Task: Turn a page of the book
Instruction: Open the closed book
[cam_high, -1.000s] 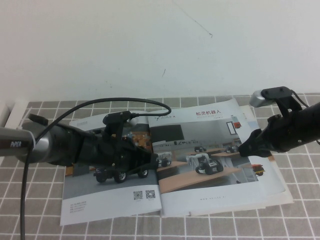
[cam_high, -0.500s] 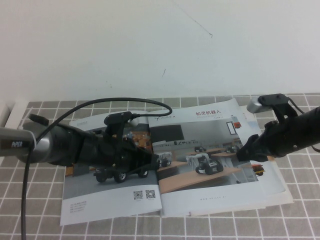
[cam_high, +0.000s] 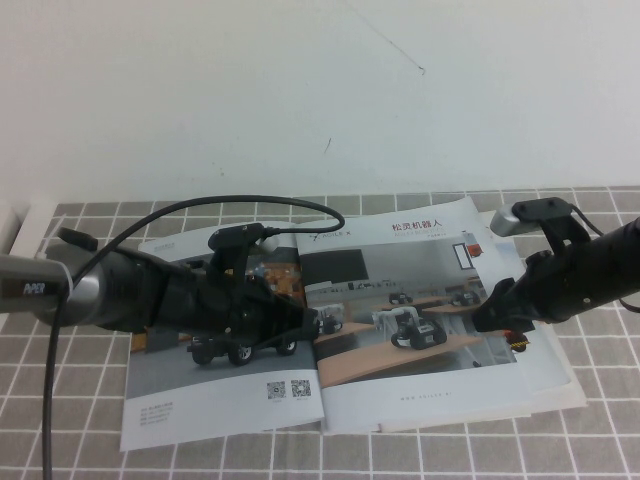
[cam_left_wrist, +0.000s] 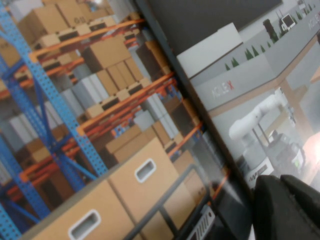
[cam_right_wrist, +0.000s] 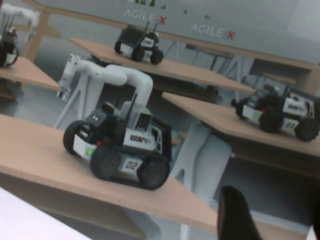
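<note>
Glossy book (cam_high: 330, 330) lies open on a grey tiled table (cam_high: 60, 440). The page (cam_high: 410, 300) with small robots on wooden desks lies flat on its right half. Left gripper (cam_high: 300, 322) rests at the spine, right gripper (cam_high: 490, 305) at the page's outer edge; finger spread of both cannot be told.

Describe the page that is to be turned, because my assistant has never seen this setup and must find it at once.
On the grey tiled table lies the open book, with the left gripper over its spine and the right gripper at its right edge. The page is the right-hand sheet. It shows small robots on wooden desks under a Chinese heading, unlike the left sheet's wheeled vehicle and QR codes.
</note>
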